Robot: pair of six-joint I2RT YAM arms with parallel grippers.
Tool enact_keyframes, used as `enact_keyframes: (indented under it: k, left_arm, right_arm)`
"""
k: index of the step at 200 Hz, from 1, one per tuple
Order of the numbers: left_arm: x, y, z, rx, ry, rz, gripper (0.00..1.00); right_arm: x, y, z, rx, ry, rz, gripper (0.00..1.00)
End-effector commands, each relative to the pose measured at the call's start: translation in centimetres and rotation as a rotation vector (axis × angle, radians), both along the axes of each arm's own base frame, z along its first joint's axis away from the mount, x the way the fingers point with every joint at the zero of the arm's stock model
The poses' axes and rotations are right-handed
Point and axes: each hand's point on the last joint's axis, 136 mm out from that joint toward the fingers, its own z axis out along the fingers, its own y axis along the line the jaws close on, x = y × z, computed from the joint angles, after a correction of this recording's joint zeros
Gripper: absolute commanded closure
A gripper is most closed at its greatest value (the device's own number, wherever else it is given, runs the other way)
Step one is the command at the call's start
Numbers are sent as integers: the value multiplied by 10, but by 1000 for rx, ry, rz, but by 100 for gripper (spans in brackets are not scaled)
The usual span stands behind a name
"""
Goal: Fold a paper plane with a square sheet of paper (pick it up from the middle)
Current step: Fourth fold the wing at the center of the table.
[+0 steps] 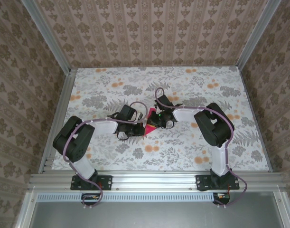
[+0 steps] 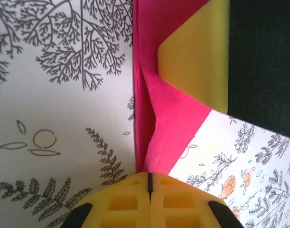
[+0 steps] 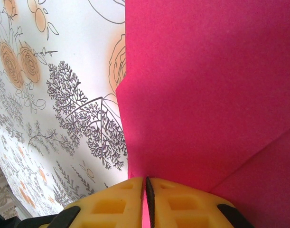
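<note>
The square sheet of paper (image 1: 149, 126), bright magenta-pink, is folded into a pointed wedge with layered flaps and lies on the middle of the table between the two arms. My left gripper (image 1: 141, 129) comes at it from the left. In the left wrist view, the left gripper (image 2: 149, 176) has its jaws pressed together on a creased edge of the paper (image 2: 175, 118). My right gripper (image 1: 156, 121) meets it from the right. The right gripper (image 3: 147, 183) is slightly open at the paper (image 3: 206, 95), with pink showing in the thin slit. A right finger (image 2: 197, 52) lies over the sheet.
The table (image 1: 182, 80) wears a floral cloth in grey and orange. Aluminium rails (image 1: 154, 180) edge it at the front and sides, and patterned walls (image 1: 149, 28) close it in. Both arms' elbows (image 1: 213, 126) stand out to either side of the paper.
</note>
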Motion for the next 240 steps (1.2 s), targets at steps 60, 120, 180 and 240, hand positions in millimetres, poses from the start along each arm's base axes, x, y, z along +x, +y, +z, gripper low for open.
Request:
enact_keyframes:
  k: [60, 120, 180, 240]
  left_arm:
    - [3, -21, 31, -44, -64, -37, 89]
    - [5, -12, 2, 37, -8, 6, 90]
    - [0, 2, -11, 86, 24, 30, 91]
    - [-11, 6, -15, 87, 55, 22, 91]
  right_arm:
    - [-24, -32, -53, -162, 134, -37, 85]
    - [-24, -32, -53, -164, 134, -35, 85]
    - [-24, -34, -54, -168, 137, -38, 85]
    - [-24, -37, -55, -179, 138, -42, 85]
